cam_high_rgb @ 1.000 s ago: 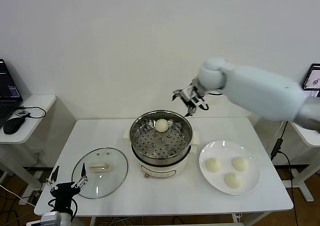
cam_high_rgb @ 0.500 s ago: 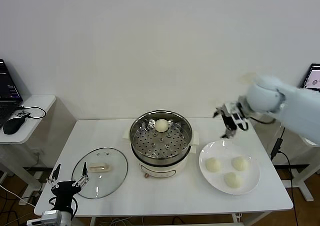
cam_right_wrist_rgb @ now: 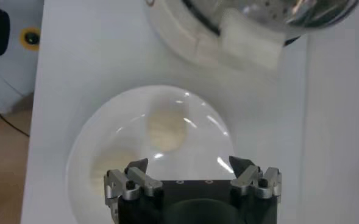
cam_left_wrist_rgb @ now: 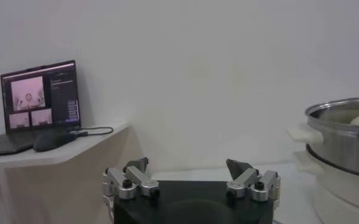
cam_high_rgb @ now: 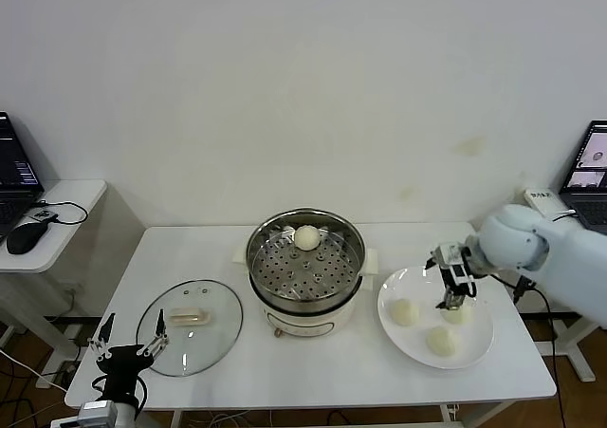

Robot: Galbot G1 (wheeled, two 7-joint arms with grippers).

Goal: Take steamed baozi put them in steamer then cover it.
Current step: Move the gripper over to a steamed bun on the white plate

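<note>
The steamer [cam_high_rgb: 305,269] stands mid-table with one steamed baozi [cam_high_rgb: 306,237] at the back of its basket. Three more baozi [cam_high_rgb: 405,311] lie on a white plate [cam_high_rgb: 417,281] to its right. My right gripper [cam_high_rgb: 450,290] hangs open just above the plate, over the back right bun [cam_high_rgb: 459,313]. In the right wrist view its gripper [cam_right_wrist_rgb: 191,165] is empty, with a bun [cam_right_wrist_rgb: 167,129] ahead of it on the plate [cam_right_wrist_rgb: 75,158]. The cover [cam_high_rgb: 190,326] lies flat left of the steamer. My left gripper [cam_high_rgb: 128,347] waits open and raised at the table's front left corner.
A side table with a laptop [cam_left_wrist_rgb: 39,100] and mouse [cam_high_rgb: 26,235] stands on the left. Another laptop [cam_high_rgb: 593,158] sits at the far right. The left wrist view shows its open gripper [cam_left_wrist_rgb: 188,165] and the steamer's wall [cam_left_wrist_rgb: 344,131].
My right arm has swung from behind the steamer to the right and come down over the plate of buns. The left arm has stayed put.
</note>
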